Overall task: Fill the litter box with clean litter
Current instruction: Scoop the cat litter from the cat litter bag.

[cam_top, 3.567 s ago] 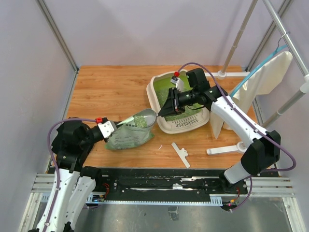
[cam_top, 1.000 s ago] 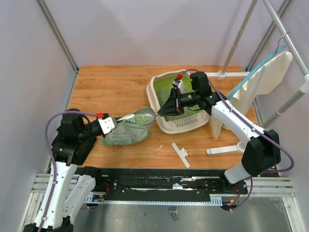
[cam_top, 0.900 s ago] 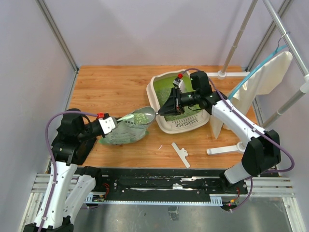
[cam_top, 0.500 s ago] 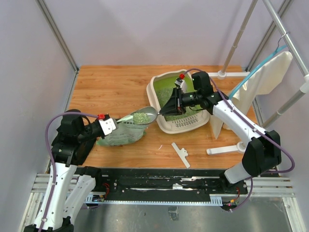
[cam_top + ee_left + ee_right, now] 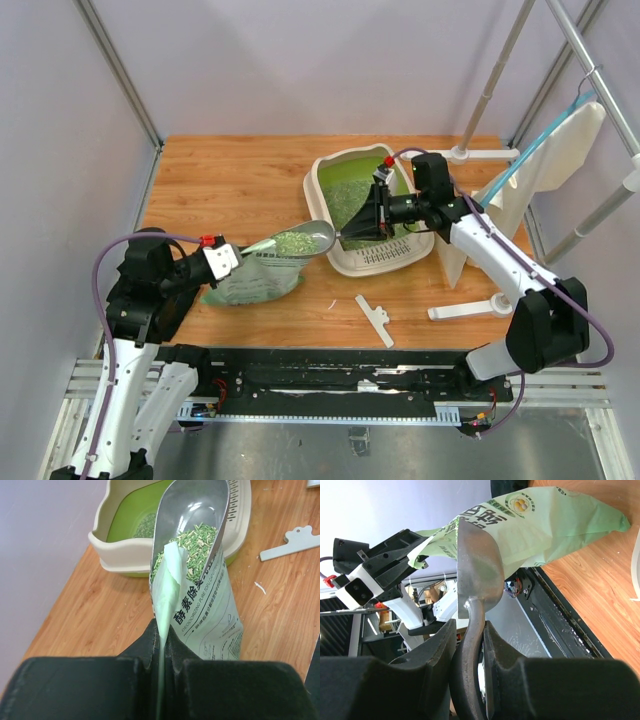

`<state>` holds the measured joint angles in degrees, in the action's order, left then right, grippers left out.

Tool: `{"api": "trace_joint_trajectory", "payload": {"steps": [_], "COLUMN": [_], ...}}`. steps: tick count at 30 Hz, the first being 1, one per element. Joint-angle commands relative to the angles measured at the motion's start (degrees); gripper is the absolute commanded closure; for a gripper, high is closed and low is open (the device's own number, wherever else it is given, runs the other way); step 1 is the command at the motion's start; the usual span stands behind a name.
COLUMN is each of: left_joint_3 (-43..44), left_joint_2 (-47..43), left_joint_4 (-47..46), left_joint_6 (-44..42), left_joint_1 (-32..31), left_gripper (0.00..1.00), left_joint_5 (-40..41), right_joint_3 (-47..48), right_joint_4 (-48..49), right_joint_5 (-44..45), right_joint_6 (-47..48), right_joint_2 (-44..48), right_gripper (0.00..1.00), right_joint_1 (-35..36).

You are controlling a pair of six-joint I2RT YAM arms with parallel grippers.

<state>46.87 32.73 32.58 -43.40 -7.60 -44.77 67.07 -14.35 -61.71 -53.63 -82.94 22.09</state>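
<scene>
Fingers (image 5: 142, 647) of the left gripper (image 5: 162, 635), at the bottom centre of the left wrist view, pressed together on the thin upper edge of the light green bag (image 5: 205, 610). Bag held upright with printed face to the right, mouth up toward the middle of the frame.

Fingers (image 5: 440, 645) of the right gripper (image 5: 470, 635), at the bottom centre of the right wrist view, part-way open and clamped on either side of the curved handle of the silver scoop (image 5: 477, 570). Underside of the bowl toward the lens, bag behind it.

Seen from the left wrist, scoop bowl just past the bag mouth, upper centre, loaded with a heap of clean litter (image 5: 192, 542) at its near end. Far end of the bowl bare metal.

In the top view, scoop at frame centre, between the bag and the lower left corner of the litter box (image 5: 312, 185). Whether touching the rim, cannot tell. Box right of centre on the wooden table (image 5: 230, 180), more clean litter spread over its green floor. White plastic clip (image 5: 375, 320) flat on the table, lower centre, well apart from the bag.
</scene>
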Motion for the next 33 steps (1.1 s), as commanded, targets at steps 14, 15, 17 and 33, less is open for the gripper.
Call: {"api": "trace_joint_trajectory", "payload": {"steps": [14,15,17,33], "left_joint_3": [3.2,3.0,2.6,2.2], "left_joint_2": [-3.1,-3.3,-3.2,-3.0], "left_joint_4": [-17.7,-18.0,-18.9,-19.8], "left_joint_6": [1.8,2.0,2.6,2.4], "left_joint_1": [0.0,0.0,0.0,0.0], "left_gripper": [1.00,0.99,0.99,1.00], "left_joint_5": [-5.3,-5.2,-5.2,-4.1], "right_joint_3": [-10.0,-10.4,-9.9,-11.4], "right_joint_4": [16.6,20.6,27.3,30.1], "right_joint_5": [-0.7,-0.3,0.0,-0.2], "right_joint_6": [-8.1,-10.8,-15.0,-15.0], "right_joint_2": [0.9,0.0,-2.5,-2.6], "right_gripper": [0.99,0.99,0.99,0.99], "right_joint_1": [-2.8,-1.6,2.8,3.2]}}
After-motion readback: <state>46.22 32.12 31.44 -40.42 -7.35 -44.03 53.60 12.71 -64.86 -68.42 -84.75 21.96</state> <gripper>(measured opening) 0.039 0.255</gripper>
